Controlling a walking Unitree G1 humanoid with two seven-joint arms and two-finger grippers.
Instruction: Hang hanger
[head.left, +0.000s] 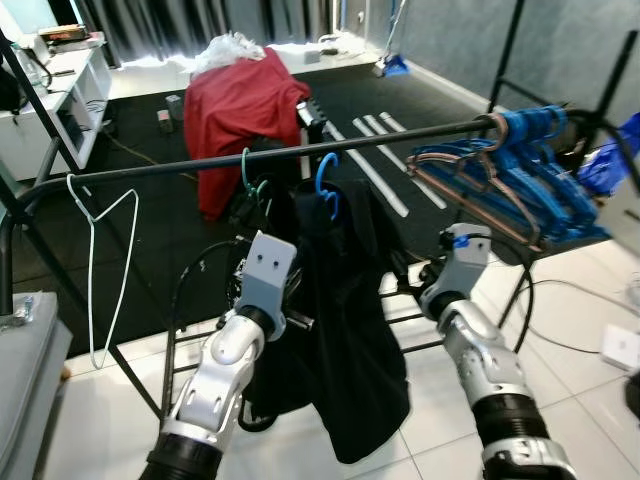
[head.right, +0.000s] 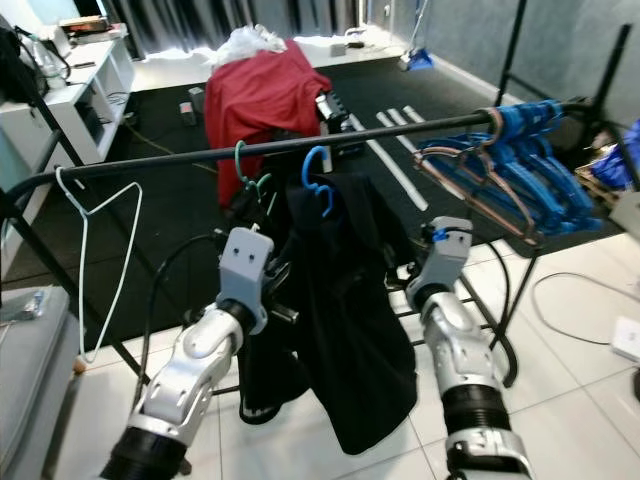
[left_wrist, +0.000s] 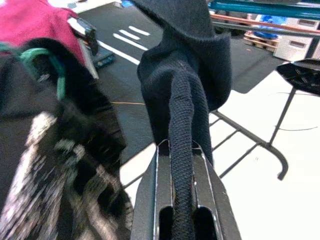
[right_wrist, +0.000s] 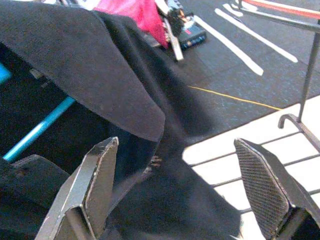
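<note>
A black garment (head.left: 345, 330) hangs on a blue hanger (head.left: 326, 180) whose hook is just below the black rail (head.left: 180, 165) of a clothes rack. My left gripper (left_wrist: 181, 150) is shut on a fold of that garment near its left edge, below the rail. My right gripper (right_wrist: 176, 144) stands open at the garment's right side, its fingers apart with cloth and floor behind them. A green hanger (head.left: 246, 172) with dark patterned clothing hangs just left of the blue one.
A white wire hanger (head.left: 90, 280) hangs bare at the rail's left end. Several blue hangers (head.left: 530, 170) bunch at the right end. Behind the rack is a red cloth (head.left: 240, 100) on a dark rug. A white shelf (head.left: 50, 100) stands far left, and cables cross the tiled floor.
</note>
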